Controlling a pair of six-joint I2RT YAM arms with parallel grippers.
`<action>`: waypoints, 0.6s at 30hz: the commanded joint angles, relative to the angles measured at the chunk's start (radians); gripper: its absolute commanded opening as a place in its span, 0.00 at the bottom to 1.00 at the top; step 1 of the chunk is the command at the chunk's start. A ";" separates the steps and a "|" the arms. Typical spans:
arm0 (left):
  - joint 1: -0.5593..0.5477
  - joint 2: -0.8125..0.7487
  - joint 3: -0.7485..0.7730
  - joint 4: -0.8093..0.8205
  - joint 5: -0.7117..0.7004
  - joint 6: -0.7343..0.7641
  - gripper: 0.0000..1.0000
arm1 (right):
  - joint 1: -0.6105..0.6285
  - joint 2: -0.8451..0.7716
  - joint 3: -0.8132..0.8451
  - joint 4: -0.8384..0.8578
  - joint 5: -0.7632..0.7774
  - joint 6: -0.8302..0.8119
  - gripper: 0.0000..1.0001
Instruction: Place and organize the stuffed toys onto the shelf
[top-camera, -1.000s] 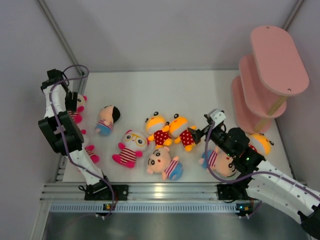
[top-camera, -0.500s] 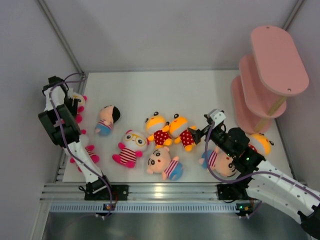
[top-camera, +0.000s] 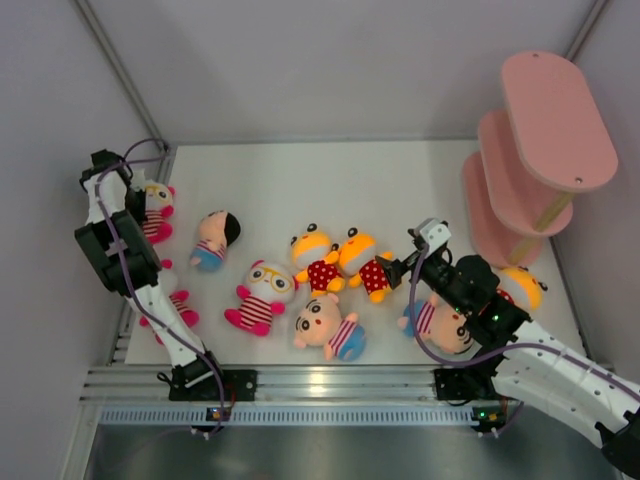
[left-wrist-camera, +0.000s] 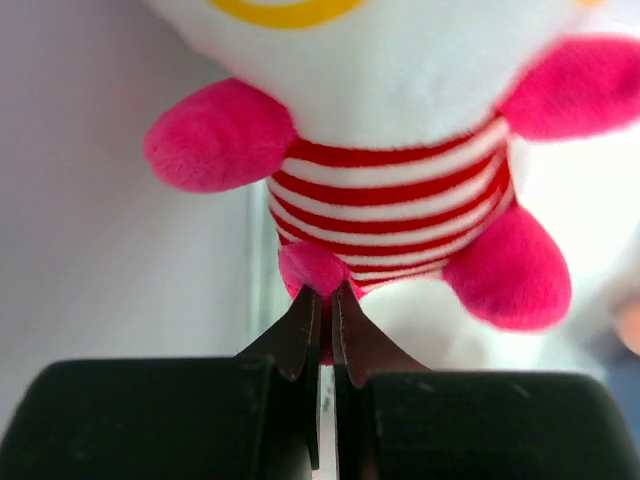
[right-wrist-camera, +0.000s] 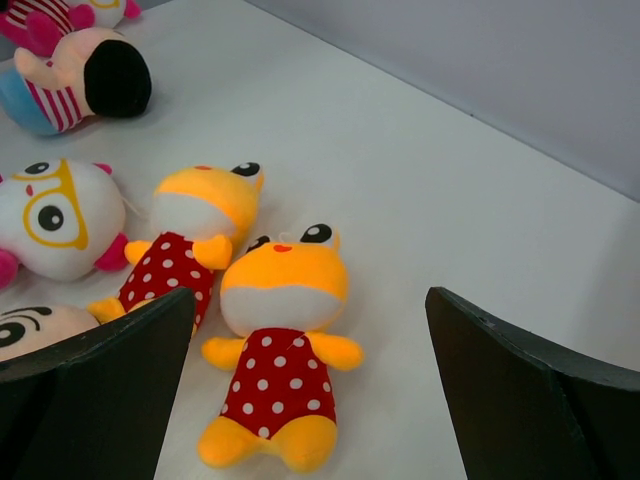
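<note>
Since a second ago the left gripper (left-wrist-camera: 322, 300) has snapped together on one pink foot of the white-pink striped doll (left-wrist-camera: 390, 170). That doll lies on the table (top-camera: 300, 180) at the far-left side, well apart from the shelf (top-camera: 558, 120); the right arm has not shifted. The hold looks thin, only a pinch of plush at the fingertips, so the lift is probably best made slowly and straight up, letting the doll hang below the jaws before it is carried rightward toward the shelf. A quick swing could pull the foot free. From that far from the shelf, the doll may need setting down nearer for the other arm. The right gripper (top-camera: 392, 268), left of the shelf, stands wide apart and empty, hovering just over the orange-yellow doll in red polka dots (right-wrist-camera: 280, 370) without touching it.
</note>
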 joint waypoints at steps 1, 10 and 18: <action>0.004 -0.190 -0.059 -0.007 0.204 0.021 0.00 | 0.020 -0.004 0.074 0.030 -0.037 -0.040 0.99; -0.037 -0.661 -0.145 -0.018 0.592 0.019 0.00 | 0.057 0.237 0.376 0.122 -0.249 -0.159 0.99; -0.206 -0.911 -0.231 -0.033 0.834 -0.051 0.00 | 0.233 0.579 0.701 0.132 -0.313 -0.260 0.99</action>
